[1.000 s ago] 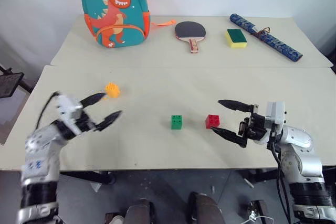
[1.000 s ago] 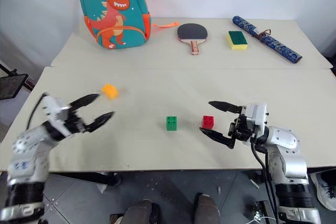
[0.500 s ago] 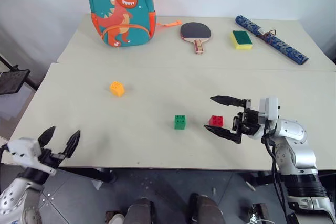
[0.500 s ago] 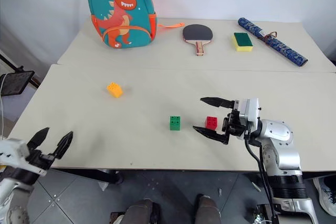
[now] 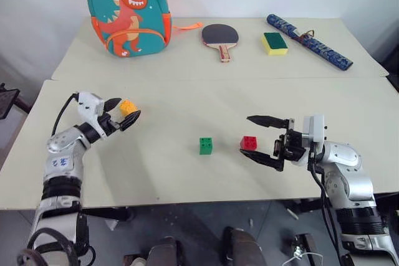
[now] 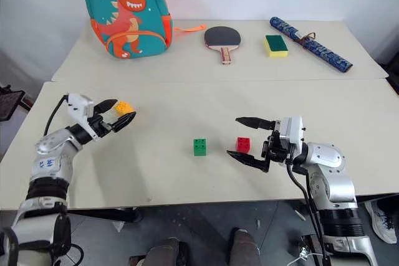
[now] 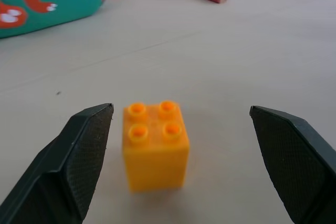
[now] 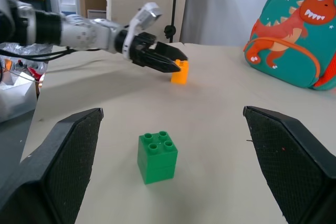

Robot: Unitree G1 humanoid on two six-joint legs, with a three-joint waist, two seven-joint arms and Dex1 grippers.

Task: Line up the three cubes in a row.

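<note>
The yellow-orange cube sits on the near table's left part, studs up. My left gripper is open around it, one finger close beside it, the other well apart. The green cube stands mid-table. Just right of it is the red cube, below the tips of my open right gripper, which points leftward and touches nothing. The right wrist view looks past the green cube to the yellow-orange cube and the left gripper.
On the far table stand a teal dinosaur backpack, a table-tennis paddle, a yellow-and-green sponge and a rolled blue bundle. A seam separates the two tables. The near table's front edge lies well in front of the cubes.
My left arm dropped back to the table's front edge half a second ago, then came forward again, its open fingers now around the yellow-orange cube. The camera shifted. The right gripper stayed put.
</note>
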